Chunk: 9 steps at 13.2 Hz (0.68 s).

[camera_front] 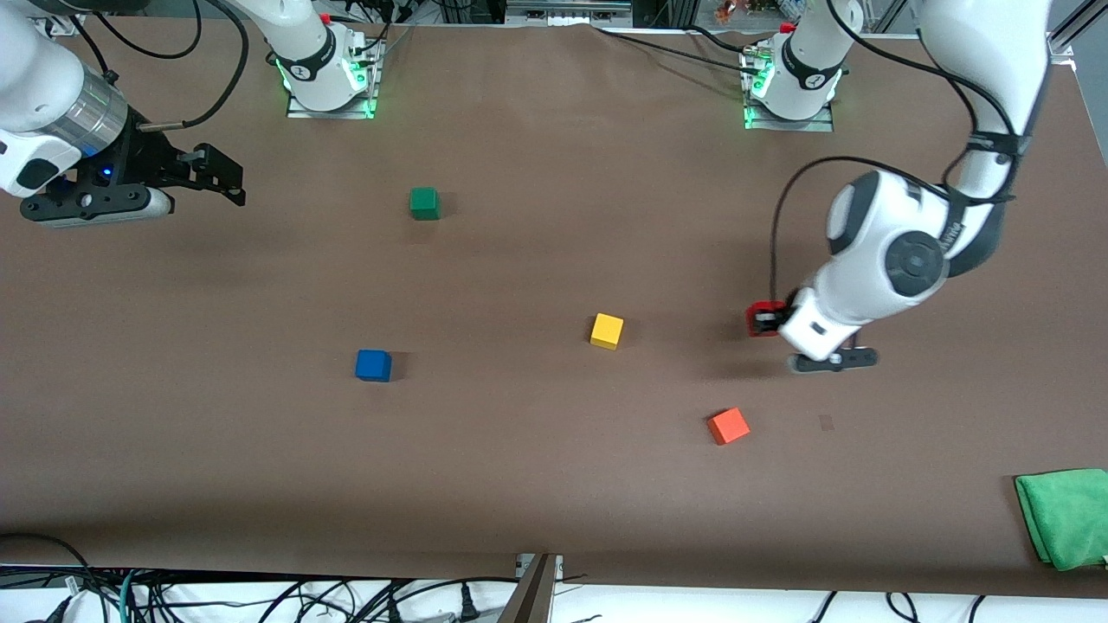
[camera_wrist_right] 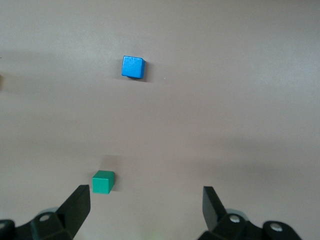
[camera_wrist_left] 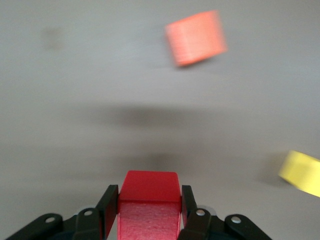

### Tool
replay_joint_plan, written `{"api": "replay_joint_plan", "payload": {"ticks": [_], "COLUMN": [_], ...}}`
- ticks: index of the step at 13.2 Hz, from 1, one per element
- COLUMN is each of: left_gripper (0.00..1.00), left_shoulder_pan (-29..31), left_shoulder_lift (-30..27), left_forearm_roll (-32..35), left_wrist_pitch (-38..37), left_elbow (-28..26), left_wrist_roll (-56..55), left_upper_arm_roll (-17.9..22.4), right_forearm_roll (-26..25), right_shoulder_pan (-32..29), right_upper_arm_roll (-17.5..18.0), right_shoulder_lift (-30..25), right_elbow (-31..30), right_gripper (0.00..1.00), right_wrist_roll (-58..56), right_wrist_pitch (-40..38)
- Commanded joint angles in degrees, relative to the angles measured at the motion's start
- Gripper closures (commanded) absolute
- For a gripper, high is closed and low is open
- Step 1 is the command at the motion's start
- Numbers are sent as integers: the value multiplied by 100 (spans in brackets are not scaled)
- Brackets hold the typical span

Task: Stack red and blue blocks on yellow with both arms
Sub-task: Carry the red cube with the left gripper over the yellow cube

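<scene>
My left gripper (camera_front: 766, 322) is shut on the red block (camera_front: 760, 310) and holds it well above the table, toward the left arm's end from the yellow cube (camera_front: 607, 330). In the left wrist view the red block (camera_wrist_left: 149, 200) sits between the fingers of the left gripper (camera_wrist_left: 149, 192), and the yellow cube (camera_wrist_left: 300, 172) shows at the edge. The blue block (camera_front: 373, 365) lies on the table toward the right arm's end; it also shows in the right wrist view (camera_wrist_right: 133, 67). My right gripper (camera_front: 223, 177) is open and empty, high over the right arm's end; its jaws (camera_wrist_right: 147, 200) stand wide apart.
An orange cube (camera_front: 729, 426) lies nearer the front camera than the red block, and shows in the left wrist view (camera_wrist_left: 196, 38). A green cube (camera_front: 424, 203) lies near the right arm's base, seen also in the right wrist view (camera_wrist_right: 103, 182). A green cloth (camera_front: 1065, 517) lies at the near corner at the left arm's end.
</scene>
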Motion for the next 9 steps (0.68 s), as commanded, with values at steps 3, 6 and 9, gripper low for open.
{"api": "replay_joint_plan", "payload": {"ticks": [3, 6, 9], "left_gripper": [88, 88, 88], "left_shoulder_pan": [-1444, -1850, -2026], "left_shoulder_lift": [885, 1465, 1879], "left_forearm_roll": [608, 952, 935], "left_wrist_pitch": [-236, -201, -174], "left_elbow": [1318, 1915, 2268], "left_wrist_roll": [-30, -48, -48], "left_upper_arm_roll": [98, 90, 90], "right_forearm_roll": [-36, -27, -1], "right_shoulder_pan": [-5, -14, -14], "right_upper_arm_roll": [-1, -1, -1], "right_shoulder_lift": [1, 1, 10], "right_elbow": [97, 106, 106], "right_gripper": [1, 1, 1], "right_wrist_roll": [-27, -27, -18], "right_wrist_pitch": [-114, -70, -52]}}
